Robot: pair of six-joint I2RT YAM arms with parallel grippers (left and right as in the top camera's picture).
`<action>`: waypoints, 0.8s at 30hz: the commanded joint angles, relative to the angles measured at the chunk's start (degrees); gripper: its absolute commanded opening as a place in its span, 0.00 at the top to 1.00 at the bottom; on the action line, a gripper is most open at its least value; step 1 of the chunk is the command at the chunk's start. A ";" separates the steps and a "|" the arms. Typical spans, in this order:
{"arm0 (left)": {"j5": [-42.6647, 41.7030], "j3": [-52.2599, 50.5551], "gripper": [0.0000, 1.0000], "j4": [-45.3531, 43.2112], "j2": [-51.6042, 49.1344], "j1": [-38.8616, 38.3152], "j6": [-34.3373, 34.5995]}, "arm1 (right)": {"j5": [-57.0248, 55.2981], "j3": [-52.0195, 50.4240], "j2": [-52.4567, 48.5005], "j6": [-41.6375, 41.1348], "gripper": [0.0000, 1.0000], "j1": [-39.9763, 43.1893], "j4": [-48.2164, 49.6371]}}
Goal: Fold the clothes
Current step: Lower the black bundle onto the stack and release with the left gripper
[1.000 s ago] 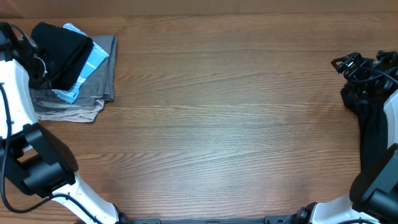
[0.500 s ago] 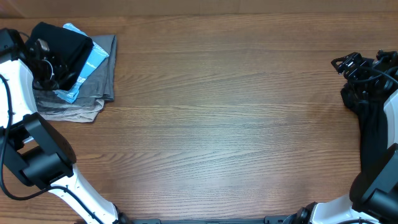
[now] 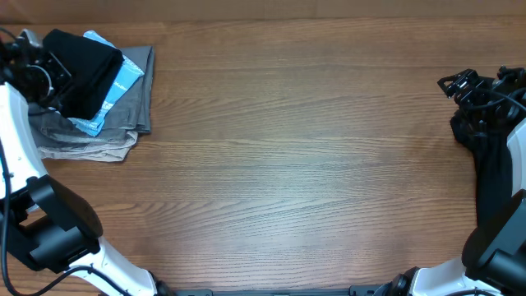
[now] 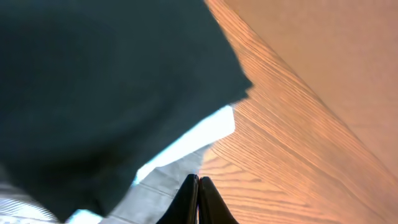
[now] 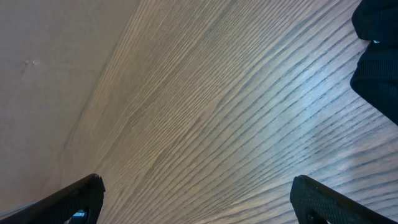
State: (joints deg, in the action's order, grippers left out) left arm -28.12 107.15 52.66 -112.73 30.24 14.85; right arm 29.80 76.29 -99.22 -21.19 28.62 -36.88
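Right now the folded black shirt [image 3: 82, 66] sits atop a blue shirt [image 3: 123, 82] and grey shirts [image 3: 136, 111] at the table's [image 3: 288, 164] far-left corner. The left gripper [image 4: 198, 190] hangs just beside it, fingers pressed together, holding nothing. The right gripper [image 5: 196, 196] is spread wide and empty, near a dark heap [image 5: 376, 56], probably more clothes. A careless left move could snag the black shirt's edge, undoing the fold or dragging it off.
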 commanded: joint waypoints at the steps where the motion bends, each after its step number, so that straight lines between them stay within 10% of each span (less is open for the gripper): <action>1: 6.67 0.26 0.96 -0.61 0.42 1.38 1.55 | 0.28 0.26 0.15 -0.07 0.00 0.00 0.33; 24: 16.00 0.24 0.96 1.57 -7.39 0.74 1.92 | 0.28 0.26 0.15 -0.07 0.00 0.00 0.33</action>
State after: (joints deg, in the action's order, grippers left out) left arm -12.95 107.15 54.26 -120.03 31.48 16.34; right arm 29.82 76.29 -99.22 -21.19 28.62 -36.88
